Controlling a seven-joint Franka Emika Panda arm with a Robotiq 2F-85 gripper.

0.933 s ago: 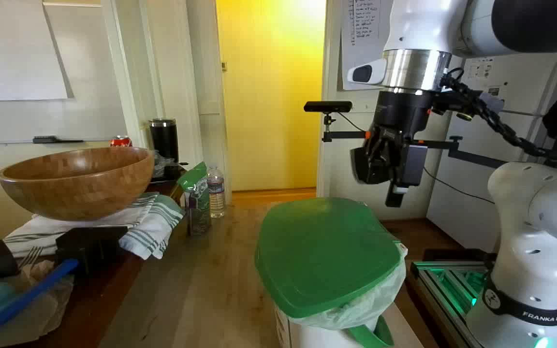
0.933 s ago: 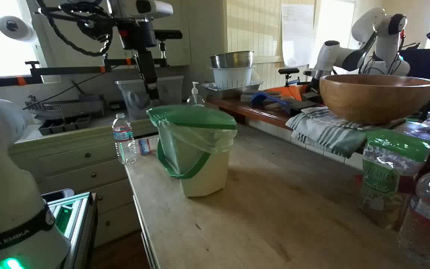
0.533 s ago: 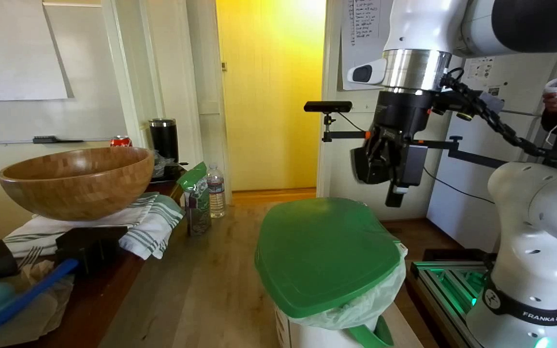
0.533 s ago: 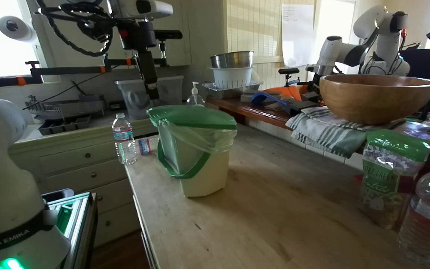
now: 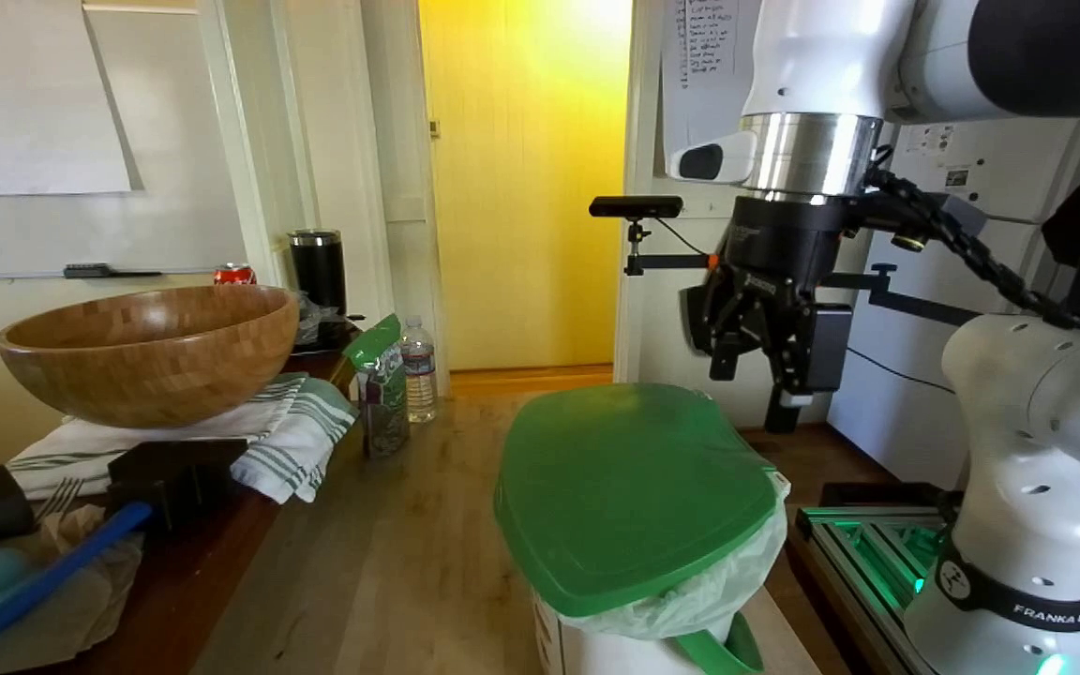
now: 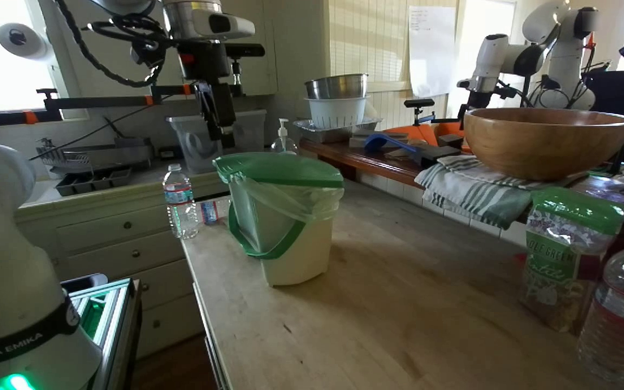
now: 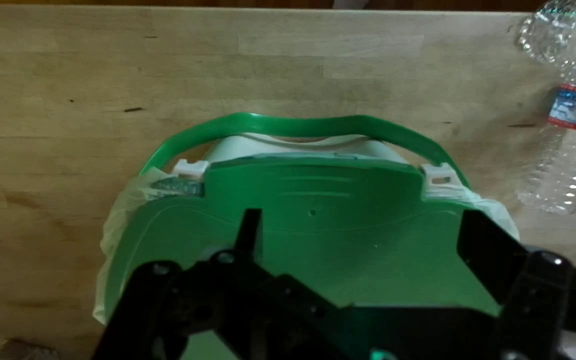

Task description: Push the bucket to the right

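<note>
Pushing too high, we could tip the bucket (image 6: 279, 216).
Our tool (image 7: 362, 216) hangs higher than the lid (image 5: 638, 497), spread wide, holding nothing; the bucket stands on the table (image 6: 398, 303) near an upright bottle (image 6: 180, 203), which a stray shove might topple.

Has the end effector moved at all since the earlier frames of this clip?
Yes, downward: in an exterior view the end effector now hangs lower relative to the mounted black camera; it also looks turned.
</note>
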